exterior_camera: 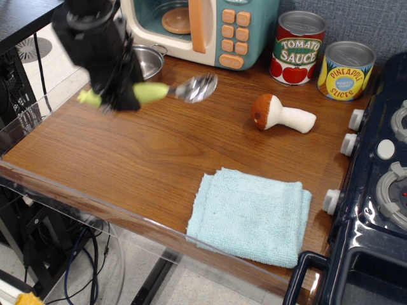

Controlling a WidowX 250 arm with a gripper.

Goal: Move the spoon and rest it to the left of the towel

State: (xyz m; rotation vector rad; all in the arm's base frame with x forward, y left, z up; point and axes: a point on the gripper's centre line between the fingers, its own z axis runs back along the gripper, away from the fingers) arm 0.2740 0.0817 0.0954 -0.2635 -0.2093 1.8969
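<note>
The black robot gripper [119, 95] is pinched on the thick lime-green handle of the small spoon with a shiny metal bowl [162, 91], holding it level above the left part of the brown wooden table [127, 159], with the bowl pointing right. The light blue folded terry towel [251, 215] lies near the front edge, well apart from the spoon. A brown-capped white toy mushroom [280, 114] lies between the towel and the two tin cans [299, 47] at the back.

I work in a toy kitchen set in a lab: toy microwave [203, 28] beyond my jaws, play stove [375, 190] far right, cables [76, 254] below.
</note>
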